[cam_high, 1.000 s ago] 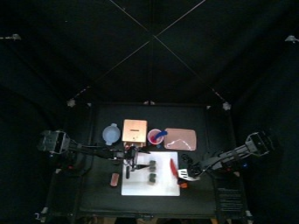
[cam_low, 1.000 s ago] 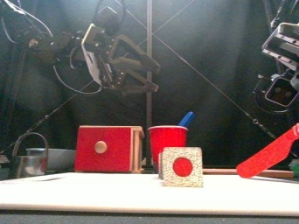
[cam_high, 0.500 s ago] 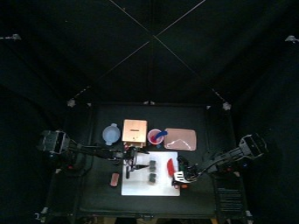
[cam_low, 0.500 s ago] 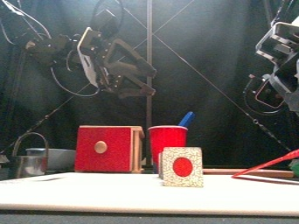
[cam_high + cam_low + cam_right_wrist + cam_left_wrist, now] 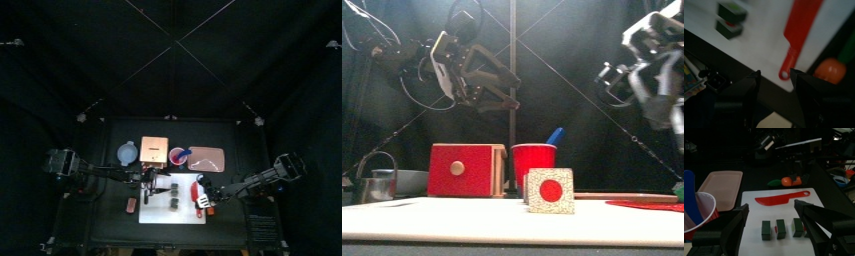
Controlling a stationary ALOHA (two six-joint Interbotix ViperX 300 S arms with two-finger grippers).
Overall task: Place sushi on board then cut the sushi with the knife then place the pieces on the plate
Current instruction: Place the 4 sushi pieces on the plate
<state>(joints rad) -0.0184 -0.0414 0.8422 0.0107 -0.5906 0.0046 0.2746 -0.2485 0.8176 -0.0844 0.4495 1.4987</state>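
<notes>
Knife [image 5: 781, 199] flat on board [image 5: 784, 245] nr sushi [image 5: 782, 228]

A wooden box [image 5: 466, 170] stands beside a red cup [image 5: 533, 165] holding 1 blue knife [image 5: 553, 136].

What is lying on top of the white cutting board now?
On the white cutting board lie the red knife, flat, and a row of dark green sushi pieces. One of the left gripper's fingers covers the row's end, so their count is unclear.
</notes>
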